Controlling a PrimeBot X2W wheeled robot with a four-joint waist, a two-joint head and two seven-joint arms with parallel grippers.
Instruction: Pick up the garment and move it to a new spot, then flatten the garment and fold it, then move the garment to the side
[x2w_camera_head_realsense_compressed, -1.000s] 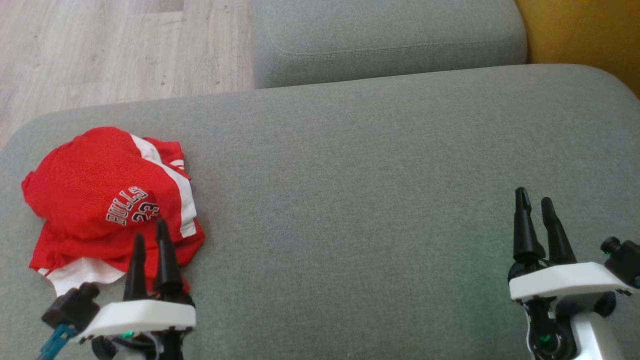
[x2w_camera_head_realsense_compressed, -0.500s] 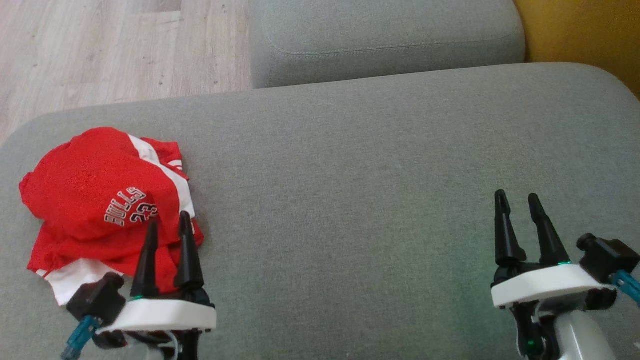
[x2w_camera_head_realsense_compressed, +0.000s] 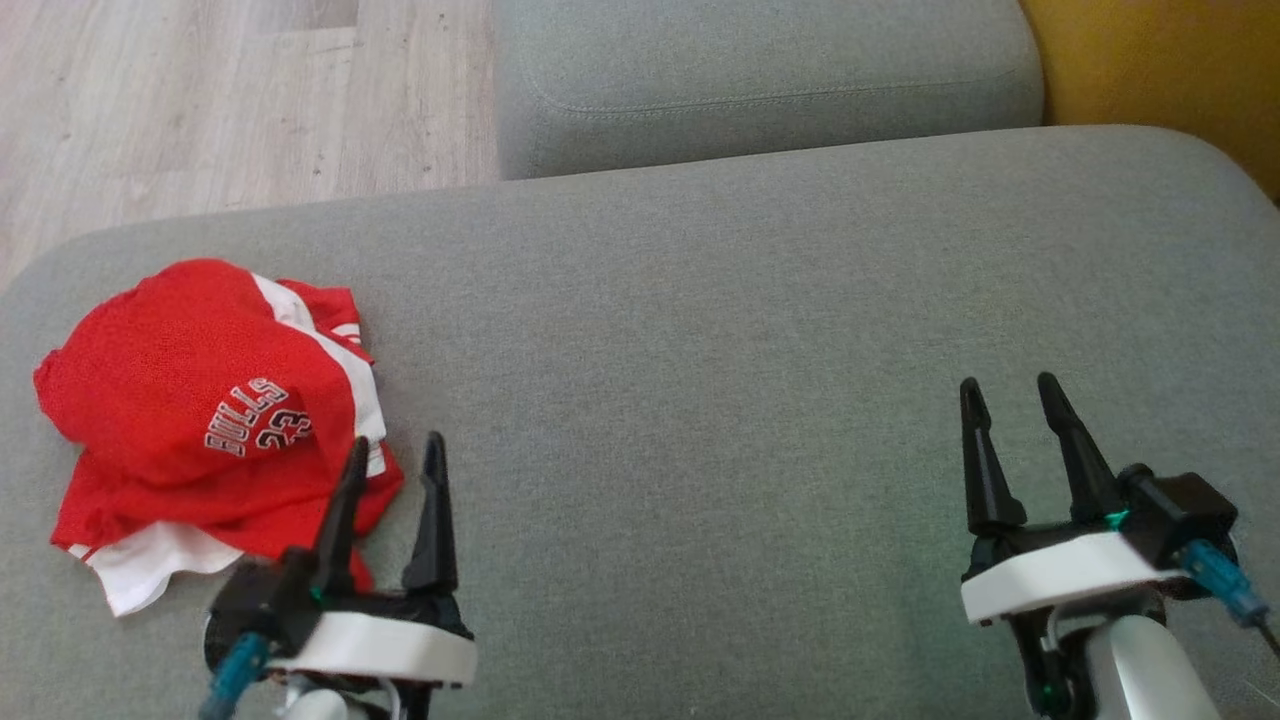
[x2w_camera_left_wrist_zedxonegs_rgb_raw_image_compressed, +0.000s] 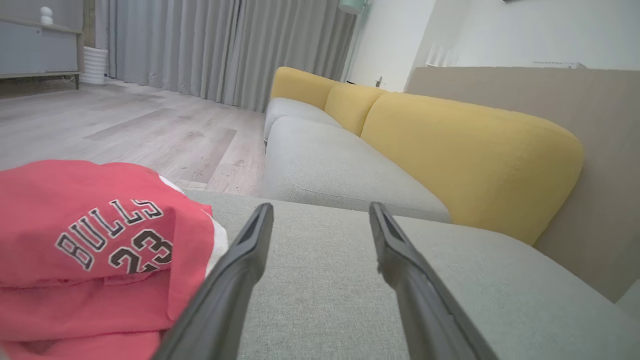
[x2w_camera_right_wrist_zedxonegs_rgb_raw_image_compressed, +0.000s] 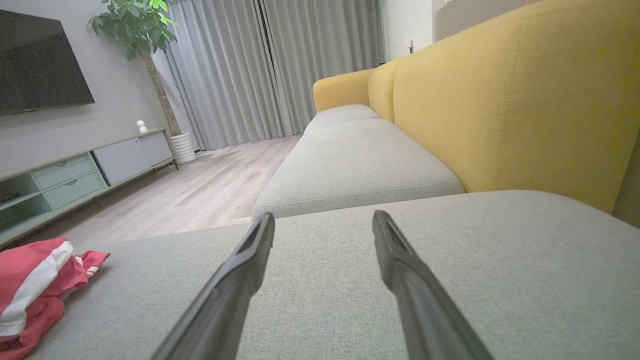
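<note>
- Two grippers are hanging over the big grey seat cushion (x2w_camera_head_realsense_compressed: 700, 330) in the head view. The left gripper (x2w_camera_head_realsense_compressed: 396, 440) is sitting above the cushion's near-left part and the right gripper (x2w_camera_head_realsense_compressed: 1007, 382) above its near-right part, well apart from each other.
- Both are holding their dark fingers spread, with cushion fabric showing through each gap.
- The garment (x2w_camera_head_realsense_compressed: 200, 400), a red jersey with white bands and "BULLS 23" lettering, is lying crumpled at the cushion's left end. One finger of the left gripper is overlapping its red near edge here; whether it is touching, I cannot tell.
- A second grey cushion (x2w_camera_head_realsense_compressed: 760, 80) is sitting beyond the seat cushion's far edge. Pale wood floor (x2w_camera_head_realsense_compressed: 200, 100) is showing off the seat cushion's far-left corner and a yellow backrest (x2w_camera_head_realsense_compressed: 1160, 60) off its far-right corner.
- From the left wrist, the left gripper's fingers are standing apart, pointing along the seat cushion. The garment is bulging up from the cushion just beside the finger on that view's left, its lettering facing the camera.
- From the right wrist, the right gripper's fingers are likewise parted, pointing low across the seat cushion. The garment is lying at the cushion's far left end, well apart from them, and the yellow backrest is rising along the cushion's right side.
</note>
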